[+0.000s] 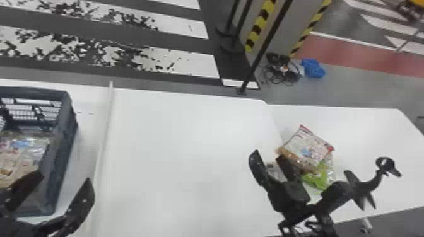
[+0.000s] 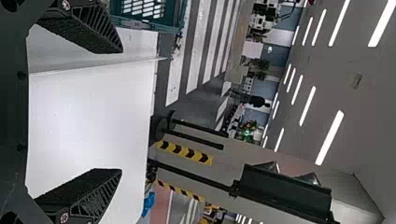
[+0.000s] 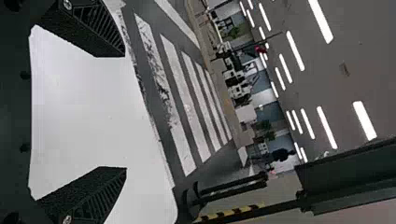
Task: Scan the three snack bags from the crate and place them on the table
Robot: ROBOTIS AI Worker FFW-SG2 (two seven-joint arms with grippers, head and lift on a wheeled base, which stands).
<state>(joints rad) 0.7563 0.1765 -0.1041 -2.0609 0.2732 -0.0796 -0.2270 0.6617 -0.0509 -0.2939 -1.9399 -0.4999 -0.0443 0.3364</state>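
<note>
Beside the crate, find the left gripper, with fingers spread wide and nothing in between; in the head view, see one finger lie over part of the crate, but cannot tell touching from just near; inside the crate, see snack bags, too blurred to count; next, most likely, pick one bag from there for the scan; to do it well, lift the open gripper over the crate wall first, then go down from above; take a good bit of one bag, not just a thin edge; squeeze softly, so as not to crush the food; look out for a second bag coming up too; turn the code to face the scanner, and smooth out any folds first.

Over to the right on the white table, see a bag with red corners on top of a green bag; perhaps also a clear bit of another, hard to tell; near them, in the head view, see the right gripper, also empty, fingers apart; best to keep clear of the pile, so as not to knock it over.
</note>
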